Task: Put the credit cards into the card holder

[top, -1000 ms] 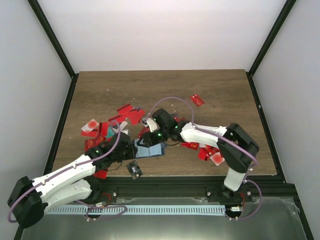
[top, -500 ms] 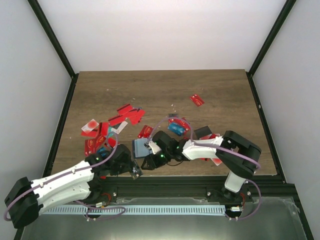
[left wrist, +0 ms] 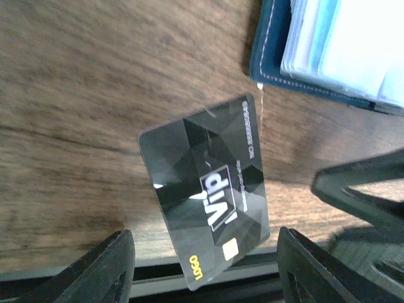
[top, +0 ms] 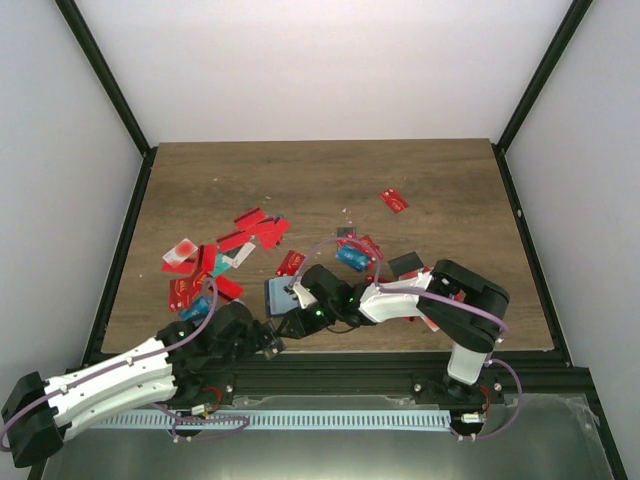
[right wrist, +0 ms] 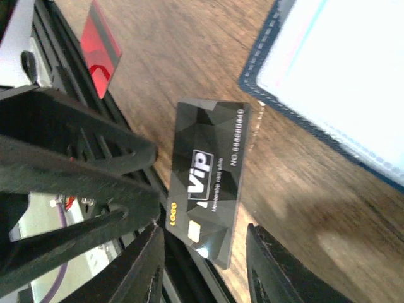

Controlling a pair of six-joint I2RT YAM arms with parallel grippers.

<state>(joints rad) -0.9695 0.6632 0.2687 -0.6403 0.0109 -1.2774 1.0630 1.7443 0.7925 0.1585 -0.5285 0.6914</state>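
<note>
While poised above black card (left wrist: 205, 202) on bench (left wrist: 76, 126) beside card holder (left wrist: 268, 57): left hand (left wrist: 211, 271) wide open, empty; right hand (right wrist: 205, 268) astride card, grip unclear.

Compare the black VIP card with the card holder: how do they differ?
The black VIP card is one black sheet; the card holder is navy and lies open, showing pale sleeves. The card's end overhangs the table edge; the holder lies further in. Both lie flat.

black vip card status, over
Left end effector open, right end effector open, both over black plastic VIP card. Card overhanging wooden table's edge. Navy folding card holder open alongside, nothing between.
</note>
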